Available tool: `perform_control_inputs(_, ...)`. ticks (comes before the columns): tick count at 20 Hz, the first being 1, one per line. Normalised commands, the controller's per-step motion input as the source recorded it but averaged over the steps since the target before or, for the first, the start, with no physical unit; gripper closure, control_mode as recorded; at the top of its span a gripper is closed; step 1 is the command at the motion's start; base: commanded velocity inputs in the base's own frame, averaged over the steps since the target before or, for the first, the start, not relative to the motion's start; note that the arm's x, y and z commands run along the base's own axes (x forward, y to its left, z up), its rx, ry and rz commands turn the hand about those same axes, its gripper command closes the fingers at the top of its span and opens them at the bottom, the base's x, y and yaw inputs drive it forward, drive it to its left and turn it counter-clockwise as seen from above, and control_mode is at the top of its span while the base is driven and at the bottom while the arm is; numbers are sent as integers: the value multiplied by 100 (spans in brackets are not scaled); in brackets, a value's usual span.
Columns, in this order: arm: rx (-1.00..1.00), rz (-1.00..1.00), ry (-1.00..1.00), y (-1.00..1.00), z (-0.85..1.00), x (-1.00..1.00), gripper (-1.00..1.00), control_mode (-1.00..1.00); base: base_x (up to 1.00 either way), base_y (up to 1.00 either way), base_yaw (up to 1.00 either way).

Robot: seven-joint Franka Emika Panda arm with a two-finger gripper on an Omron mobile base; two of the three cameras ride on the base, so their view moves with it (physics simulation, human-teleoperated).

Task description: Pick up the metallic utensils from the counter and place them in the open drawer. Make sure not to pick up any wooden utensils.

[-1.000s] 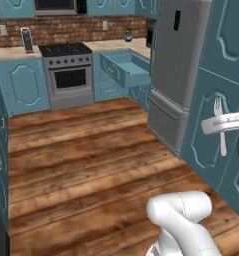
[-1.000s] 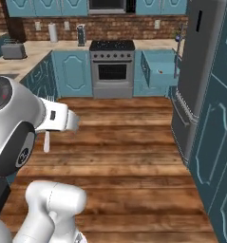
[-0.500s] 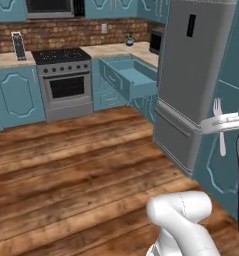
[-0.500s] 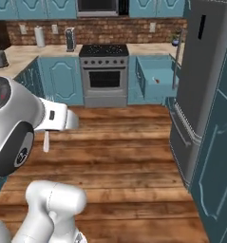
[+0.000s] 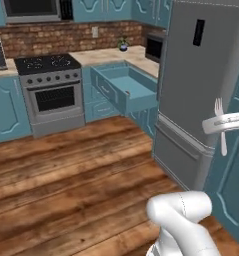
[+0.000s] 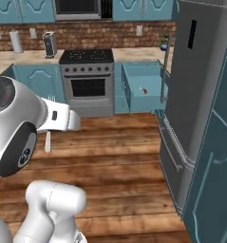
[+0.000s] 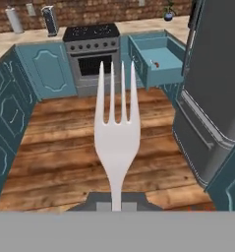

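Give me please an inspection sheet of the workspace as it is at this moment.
Surface: beige counter along the brick wall, beside the stove.
Job's things: silver fork upright in the pincer; open drawer pulled out, a small reddish-handled utensil lying inside.
Clutter: small plant, paper towel roll and a dark appliance on the counter.
Grippers: pincer shut on the fork's handle, out over the wooden floor, well short of the drawer.
Cables: nothing seen.
Surroundings: grey fridge, teal cabinets, microwave above the stove.
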Motion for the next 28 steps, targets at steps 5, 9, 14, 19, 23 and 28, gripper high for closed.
perform_control_inputs(5, 0, 0, 0, 0, 0, 0, 100, 100, 100, 0, -16)
perform_control_inputs(9, 0, 0, 0, 0, 0, 0, 100, 100, 100, 0, -21)
perform_control_inputs(14, 0, 0, 0, 0, 0, 0, 100, 100, 100, 0, -22)
perform_control_inputs(19, 0, 0, 0, 0, 0, 0, 100, 100, 100, 0, -22)
perform_control_inputs(23, 0, 0, 0, 0, 0, 0, 100, 100, 100, 7, -23)
perform_control_inputs(28, 0, 0, 0, 0, 0, 0, 100, 100, 100, 17, -22)
